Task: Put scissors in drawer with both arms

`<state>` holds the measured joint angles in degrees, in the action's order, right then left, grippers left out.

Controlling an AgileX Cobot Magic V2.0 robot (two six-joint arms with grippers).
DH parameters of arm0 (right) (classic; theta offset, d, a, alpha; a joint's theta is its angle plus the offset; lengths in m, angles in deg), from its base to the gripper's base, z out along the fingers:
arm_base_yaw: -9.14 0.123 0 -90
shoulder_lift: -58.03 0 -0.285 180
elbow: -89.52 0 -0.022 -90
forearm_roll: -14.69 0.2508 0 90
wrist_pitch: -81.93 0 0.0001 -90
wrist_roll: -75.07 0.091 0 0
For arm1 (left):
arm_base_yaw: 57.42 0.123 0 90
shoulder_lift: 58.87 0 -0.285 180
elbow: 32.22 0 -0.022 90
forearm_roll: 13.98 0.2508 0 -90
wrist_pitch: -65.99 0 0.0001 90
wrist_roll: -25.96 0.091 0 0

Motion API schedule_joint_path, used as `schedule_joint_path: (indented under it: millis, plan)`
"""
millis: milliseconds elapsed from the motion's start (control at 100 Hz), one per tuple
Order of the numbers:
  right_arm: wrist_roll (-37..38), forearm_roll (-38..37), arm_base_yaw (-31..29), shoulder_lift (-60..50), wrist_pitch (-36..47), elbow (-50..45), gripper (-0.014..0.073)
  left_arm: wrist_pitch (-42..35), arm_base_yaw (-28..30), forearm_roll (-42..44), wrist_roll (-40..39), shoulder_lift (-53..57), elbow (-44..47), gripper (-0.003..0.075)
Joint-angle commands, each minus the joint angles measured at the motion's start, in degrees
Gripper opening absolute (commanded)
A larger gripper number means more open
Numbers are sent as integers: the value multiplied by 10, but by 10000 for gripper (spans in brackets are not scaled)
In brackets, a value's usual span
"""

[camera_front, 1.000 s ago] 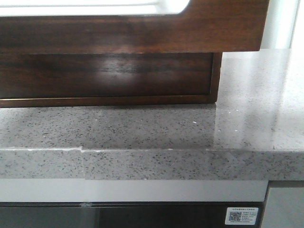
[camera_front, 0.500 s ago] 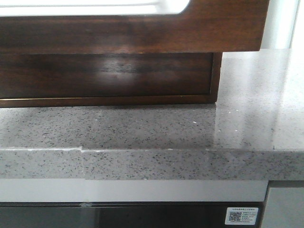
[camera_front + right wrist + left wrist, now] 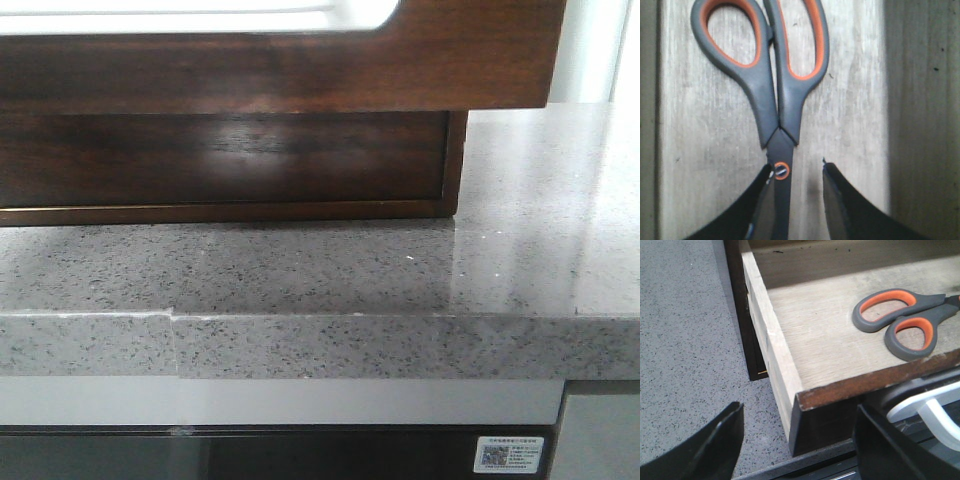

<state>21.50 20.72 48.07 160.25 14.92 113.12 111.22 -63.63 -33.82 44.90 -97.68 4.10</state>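
Observation:
The drawer (image 3: 300, 70) has a glossy dark brown front with a white cut-out along its top edge and stands pulled out over the counter. The grey and orange scissors (image 3: 927, 307) lie flat on its pale wooden floor (image 3: 825, 325). My left gripper (image 3: 799, 410) is open, with its fingers on either side of the drawer front's corner. My right gripper (image 3: 797, 167) is open over the scissors (image 3: 780, 120). One finger is against the blade near the pivot screw and the other stands apart. Neither gripper shows in the front view.
The speckled grey stone countertop (image 3: 350, 270) runs under the drawer and on to the right. It also shows beside the drawer in the left wrist view (image 3: 685, 340). A dark wood cabinet body (image 3: 220, 160) sits below the drawer front. A label sticker (image 3: 512, 455) is on the dark panel below.

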Motion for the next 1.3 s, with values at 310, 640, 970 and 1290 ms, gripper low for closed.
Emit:
schedule_joint_path:
  millis: [310, 640, 970, 1290]
  plan:
    - [213, -2, -32, -127, -80, 59, 211, -56, -4, -16, -4, -3, -19, 440]
    - [405, 0, -249, -335, 104, -203, 210, -56, -4, -16, -4, -3, -19, 440]
    - [438, 51, -389, -551, 263, -534, 210, -56, -4, -16, -4, -3, -19, 440]
    - [438, 54, -389, -629, 284, -630, 181, -57, -4, -16, -4, -3, -19, 393]
